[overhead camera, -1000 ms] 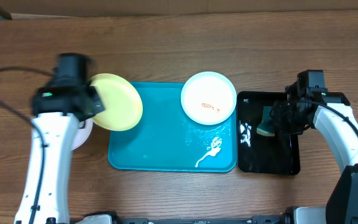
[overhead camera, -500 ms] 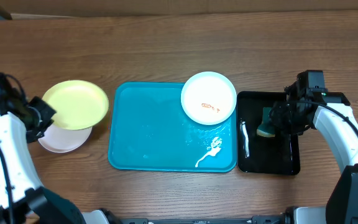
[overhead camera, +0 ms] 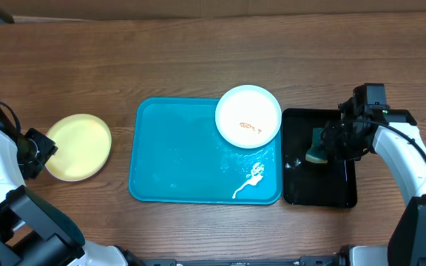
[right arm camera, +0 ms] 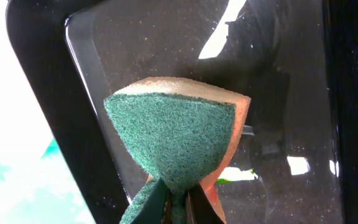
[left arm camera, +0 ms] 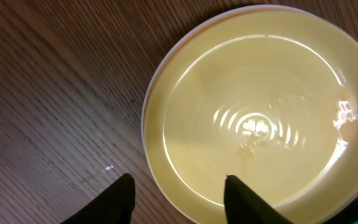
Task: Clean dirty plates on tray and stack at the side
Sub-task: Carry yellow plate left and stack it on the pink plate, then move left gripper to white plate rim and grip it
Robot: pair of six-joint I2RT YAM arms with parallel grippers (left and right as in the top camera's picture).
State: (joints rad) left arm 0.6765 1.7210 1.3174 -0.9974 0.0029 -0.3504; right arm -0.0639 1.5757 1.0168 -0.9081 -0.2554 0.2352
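The pale yellow-green plate (overhead camera: 80, 146) lies on the table left of the turquoise tray (overhead camera: 183, 155). In the left wrist view it (left arm camera: 253, 106) rests on a white plate, of which only a thin rim (left arm camera: 146, 106) shows. My left gripper (overhead camera: 43, 150) is open at its left edge, one finger over the rim and one over the table (left arm camera: 179, 194). A white plate (overhead camera: 248, 116) with an orange-red smear sits on the tray's far right corner. My right gripper (overhead camera: 324, 144) is shut on a green sponge (right arm camera: 173, 137) over the black tray (overhead camera: 320, 185).
A white smear (overhead camera: 251, 179) lies on the turquoise tray near its front right corner. The glossy black tray (right arm camera: 36, 74) stands directly to the right of the turquoise tray. Bare wooden table (overhead camera: 198, 59) surrounds both trays.
My left arm carried the yellow-green plate leftward off the tray's edge, set it down on the white plate at the side, and let go. The right arm and sponge have not moved.
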